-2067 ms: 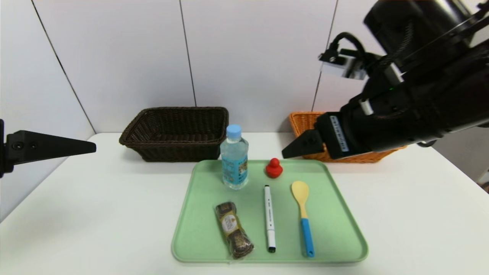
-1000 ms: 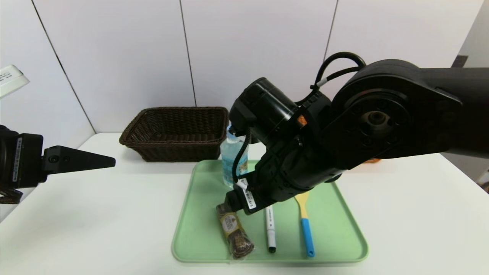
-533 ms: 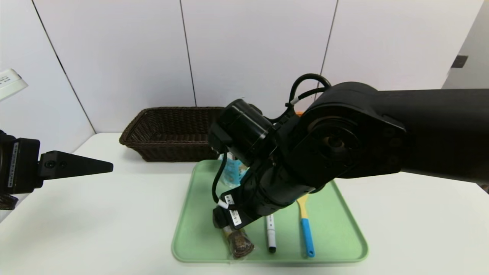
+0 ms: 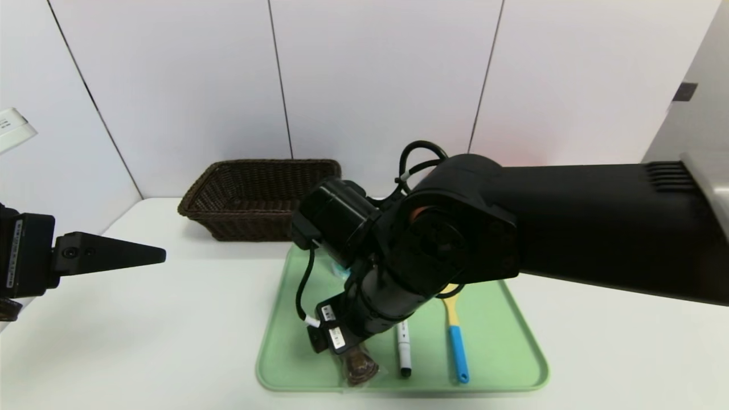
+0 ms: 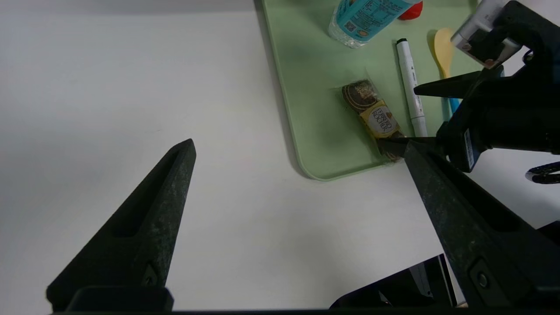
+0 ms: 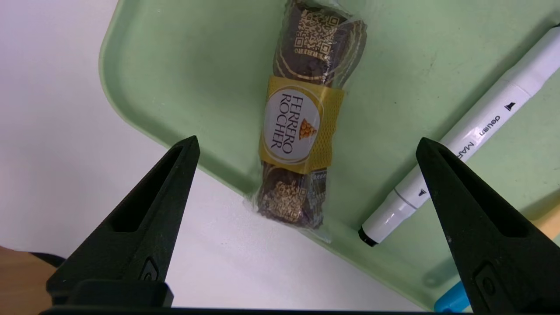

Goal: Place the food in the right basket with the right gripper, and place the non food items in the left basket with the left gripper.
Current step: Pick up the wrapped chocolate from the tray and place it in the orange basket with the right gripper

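Observation:
A Ferrero Rocher chocolate pack (image 6: 297,127) lies at the front left of the green tray (image 6: 175,65), one end over the tray's lip. My right gripper (image 6: 306,140) hangs open straight above it, one finger on each side, touching nothing. A white marker (image 6: 472,140) lies beside the pack. In the head view my right arm (image 4: 444,245) covers most of the tray (image 4: 285,319); only the pack's end (image 4: 359,367), the marker (image 4: 403,353) and a yellow spoon with a blue handle (image 4: 455,341) show. My left gripper (image 5: 298,144) is open and empty over the bare table, left of the tray.
The dark brown basket (image 4: 256,196) stands at the back left. The right basket is hidden behind my right arm. A water bottle (image 5: 363,17) and a red toy (image 5: 413,11) stand at the tray's far side. White table (image 4: 142,341) lies left of the tray.
My right arm has swung from near the right basket across the tray and come down over the chocolate pack. The left gripper has moved a little to the right and toward the front.

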You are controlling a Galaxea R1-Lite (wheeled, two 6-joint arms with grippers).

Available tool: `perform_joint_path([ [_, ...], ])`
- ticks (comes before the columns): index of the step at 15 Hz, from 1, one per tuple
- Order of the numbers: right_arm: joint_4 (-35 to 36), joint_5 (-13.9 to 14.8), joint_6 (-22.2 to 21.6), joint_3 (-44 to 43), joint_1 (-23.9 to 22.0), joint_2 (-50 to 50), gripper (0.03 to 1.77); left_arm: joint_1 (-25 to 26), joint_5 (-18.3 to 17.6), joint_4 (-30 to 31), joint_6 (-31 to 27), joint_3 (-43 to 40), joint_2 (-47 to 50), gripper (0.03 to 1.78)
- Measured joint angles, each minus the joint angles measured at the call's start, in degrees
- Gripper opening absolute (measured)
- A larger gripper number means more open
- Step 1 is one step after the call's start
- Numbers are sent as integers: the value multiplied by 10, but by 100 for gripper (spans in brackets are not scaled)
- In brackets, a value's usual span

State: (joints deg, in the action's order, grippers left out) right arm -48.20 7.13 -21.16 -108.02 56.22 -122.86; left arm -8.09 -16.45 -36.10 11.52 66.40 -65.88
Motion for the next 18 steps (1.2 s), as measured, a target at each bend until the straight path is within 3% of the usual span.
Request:
perform_joint_path([
  [4, -1, 10, -9, -3, 2, -24, 171, 0, 0, 0, 0, -3, 1, 169],
  [11, 3, 56, -32, -1, 17, -37, 171, 0, 0, 0, 0, -5, 1, 169],
  [18, 8, 76, -55, 0, 31, -48, 171, 0, 0, 0, 0, -15, 12, 169],
])
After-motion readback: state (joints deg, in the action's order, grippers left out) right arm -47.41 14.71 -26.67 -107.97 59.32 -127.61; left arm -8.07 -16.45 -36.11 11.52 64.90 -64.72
